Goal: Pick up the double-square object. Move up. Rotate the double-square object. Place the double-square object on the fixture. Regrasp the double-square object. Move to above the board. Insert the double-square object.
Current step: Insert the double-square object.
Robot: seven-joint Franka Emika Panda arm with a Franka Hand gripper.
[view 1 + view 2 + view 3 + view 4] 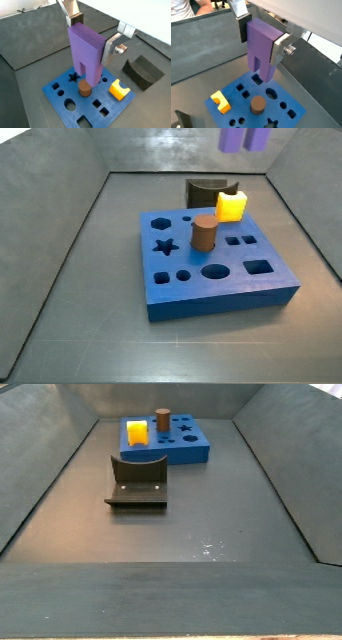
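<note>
In both wrist views my gripper (92,34) (261,40) is shut on the double-square object (87,57) (262,59), a lavender block held upright with its notched end pointing down. It hangs in the air above the blue board (67,102) (288,95), clear of its top. In a side view only the block's lower end (245,138) shows at the top edge, high above the board (214,300); the gripper is out of that view. The dark fixture (143,70) (203,192) (138,481) stands on the floor beside the board.
A yellow block (120,90) (220,101) (231,205) (138,432) and a brown cylinder (85,89) (258,104) (205,232) (162,421) sit in the board. Grey walls (54,238) enclose the floor.
</note>
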